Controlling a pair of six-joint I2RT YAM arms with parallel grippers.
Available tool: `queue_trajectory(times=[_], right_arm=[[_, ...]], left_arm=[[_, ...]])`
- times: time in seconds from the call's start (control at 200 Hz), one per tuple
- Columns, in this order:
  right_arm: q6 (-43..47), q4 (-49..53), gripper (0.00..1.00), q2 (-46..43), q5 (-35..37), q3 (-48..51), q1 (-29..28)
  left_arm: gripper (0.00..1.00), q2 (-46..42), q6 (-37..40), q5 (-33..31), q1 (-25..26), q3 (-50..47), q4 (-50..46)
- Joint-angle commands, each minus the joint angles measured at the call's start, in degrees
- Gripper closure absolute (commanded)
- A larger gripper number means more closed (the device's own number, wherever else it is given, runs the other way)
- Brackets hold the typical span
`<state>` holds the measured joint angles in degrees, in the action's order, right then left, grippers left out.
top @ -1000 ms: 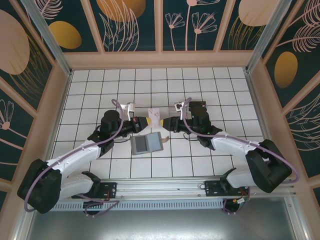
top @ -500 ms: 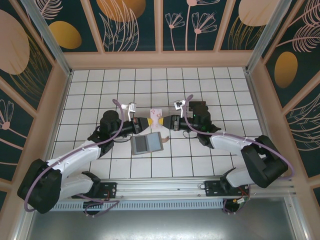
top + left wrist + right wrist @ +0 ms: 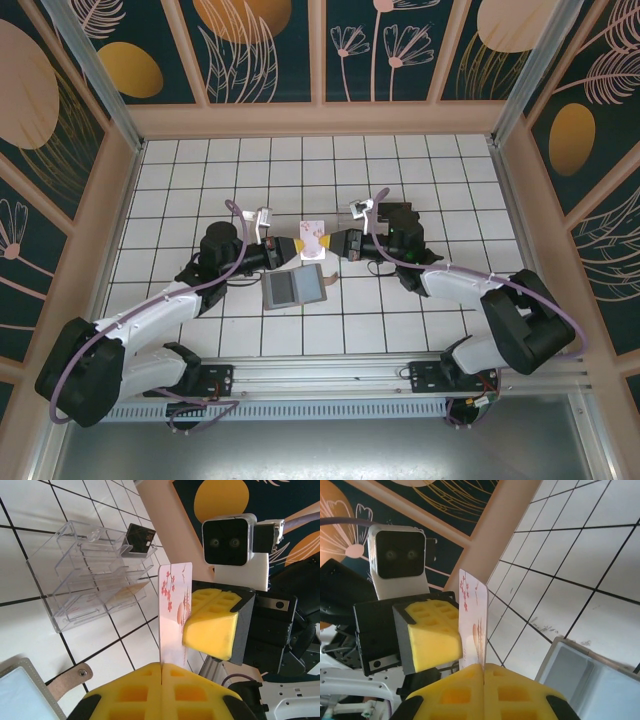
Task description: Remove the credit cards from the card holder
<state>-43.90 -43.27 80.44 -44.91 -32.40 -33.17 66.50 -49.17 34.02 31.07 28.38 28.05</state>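
Top external: left hand (image 3: 298, 243), right hand (image 3: 327, 241) pinch one card (image 3: 313, 229); one wallet (image 3: 295, 287).

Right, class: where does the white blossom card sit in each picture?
Top view: card mid-picture, just beyond the wallet.
Left wrist: centre, standing on edge.
Right wrist: left of centre, standing on edge.
Shared landmark: the grey wallet, bottom left on left wrist, bottom right on right wrist.

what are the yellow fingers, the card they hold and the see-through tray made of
Fingers: matte yellow, moulded square recesses; looks like soft rubber or foam, hard to tell which.
Card: thin, stiff, standing straight, printed blossoms; probably plastic, possibly coated paper.
Tray: clear rigid plastic, likely acrylic; tile lines show through, edges glint.
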Motion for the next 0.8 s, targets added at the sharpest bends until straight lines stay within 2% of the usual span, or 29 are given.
queue_trajectory(times=[0.0,0.06,0.095,0.15,0.205,0.265,0.405,0.571,0.661,0.796], right_arm=[[0.6,-1.5,1.00,-0.2,-1.9,0.7,-0.1],[1.9,0.8,1.00,-0.8,-1.5,0.3,0.0],[3.3,3.0,1.00,-1.3,-1.2,-0.1,0.1],[6.3,7.8,1.00,-2.5,-0.1,-0.9,0.4],[10.7,14.2,1.00,-4.0,2.2,-2.3,0.5],[15.9,21.2,1.00,-5.3,5.3,-3.9,0.5],[24.9,33.9,1.00,-6.6,13.9,-7.5,0.5],[28.8,37.1,1.00,-9.2,24.0,-7.2,-0.6],[34.1,42.2,1.00,-10.3,31.1,-9.0,-2.6],[47.0,51.1,1.00,-9.8,45.9,-13.2,-7.9]], left_arm=[[0.86,0.0,0.3,0.5,0.2,-0.2,1.3],[0.54,0.0,0.6,-0.2,0.2,0.1,0.3],[0.41,0.0,0.9,-0.6,0.2,0.3,-0.4],[0.34,-0.3,1.5,-1.3,0.2,0.7,-1.4],[0.17,-0.7,2.2,-3.0,0.2,1.2,-3.3],[0.02,-1.7,3.1,-6.8,0.2,1.8,-6.3],[0.01,-5.2,4.9,-20.9,0.2,2.4,-13.1],[0.01,-11.8,5.4,-36.6,0.2,-0.8,-13.8],[0.01,-14.8,6.3,-41.3,0.1,-3.6,-11.5],[0.01,-17.3,9.4,-42.1,0.2,-6.9,-7.8]])
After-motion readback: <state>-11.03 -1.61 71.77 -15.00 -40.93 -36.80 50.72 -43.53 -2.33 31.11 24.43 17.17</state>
